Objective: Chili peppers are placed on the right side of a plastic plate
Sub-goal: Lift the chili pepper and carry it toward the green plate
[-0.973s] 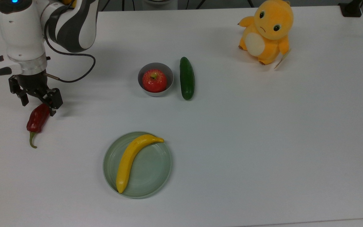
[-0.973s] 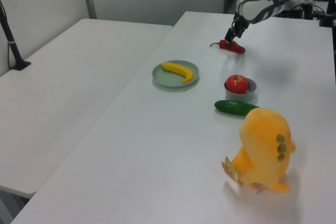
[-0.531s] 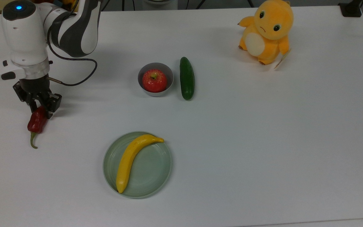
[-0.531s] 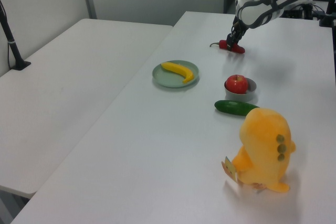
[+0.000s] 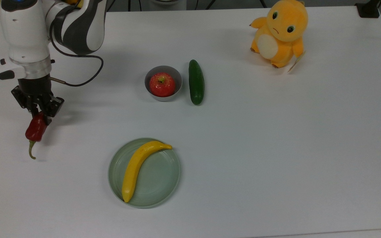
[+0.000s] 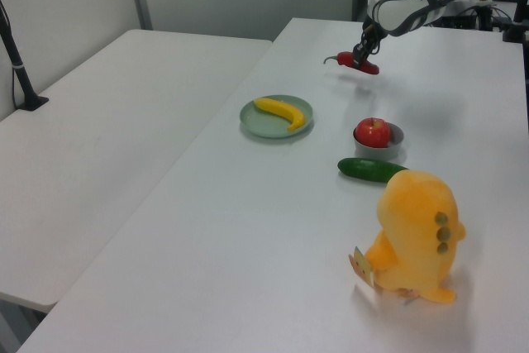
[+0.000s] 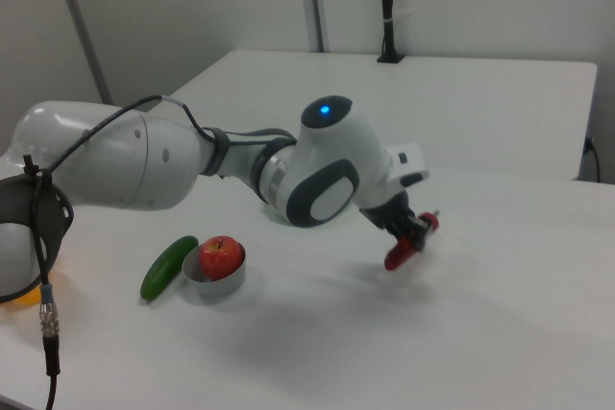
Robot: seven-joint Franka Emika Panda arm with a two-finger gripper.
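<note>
The gripper [image 5: 39, 111] is closed around the middle of the chili pepper [image 5: 35, 129], whose green stem points toward 6 o'clock in the top view. In the left view the chili pepper [image 6: 360, 64] hangs clear above the white bench [image 6: 273, 229], with the gripper [image 6: 361, 57] clamped on it from above. In the right view the chili pepper [image 7: 400, 251] dangles below the gripper [image 7: 417, 229].

In the top view the plastic plate [image 5: 159, 177] sits at about 4 o'clock from the pepper, well apart, with a yellow banana [image 5: 137, 167] lying across it. A grey bowl [image 5: 174, 73] holding a red apple [image 5: 162, 84] stands at 12 o'clock from the plate, a cucumber [image 5: 196, 82] just beside it. An orange plush toy [image 5: 280, 32] sits at the bench's 1 o'clock corner.
</note>
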